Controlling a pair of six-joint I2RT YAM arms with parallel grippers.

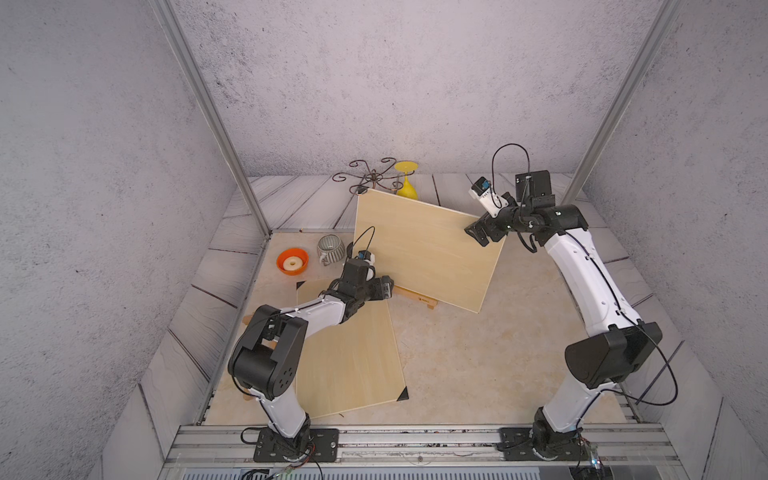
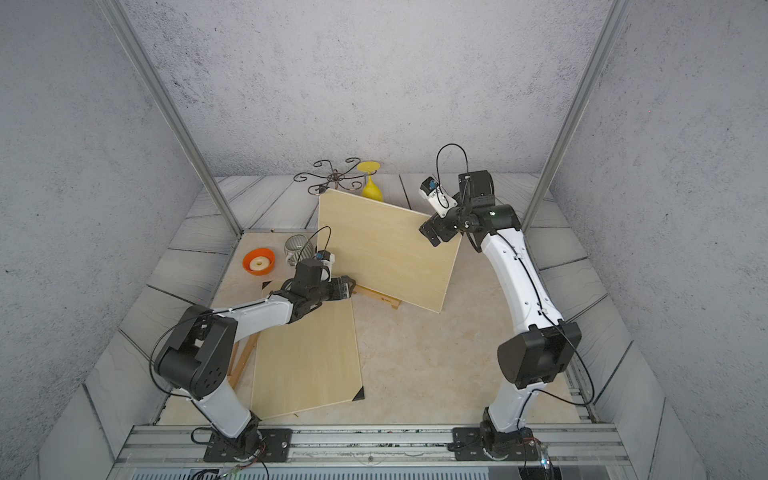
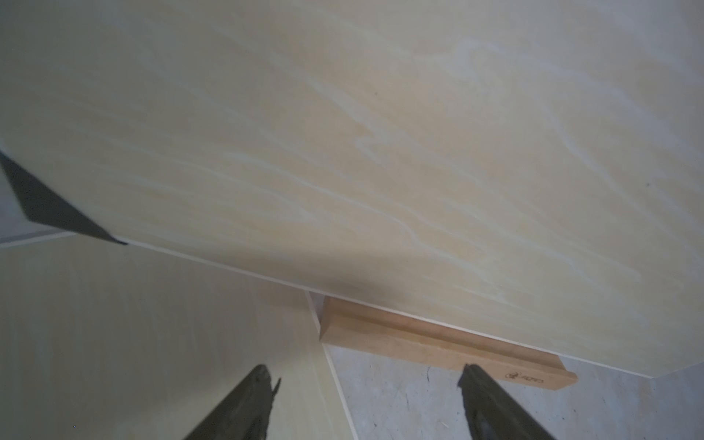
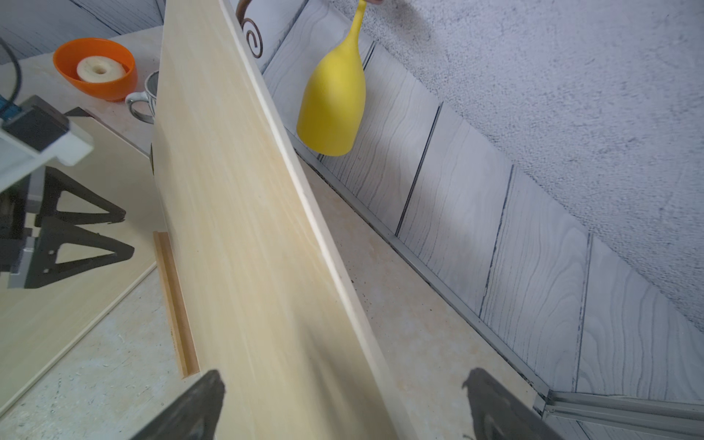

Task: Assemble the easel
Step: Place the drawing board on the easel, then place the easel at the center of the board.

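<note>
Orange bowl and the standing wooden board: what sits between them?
A grey striped mug sits between the orange bowl and the board; this shows in both top views.

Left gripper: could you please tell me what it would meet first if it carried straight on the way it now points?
Most likely the wooden ledge, just ahead of the open left gripper, with the propped-up board resting on it. Depth is unclear, so the board might come first.

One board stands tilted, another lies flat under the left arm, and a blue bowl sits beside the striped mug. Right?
No: the bowl is orange, not blue, as both top views show. The striped mug beside it, the tilted board and the flat board under the left arm are as stated.
</note>
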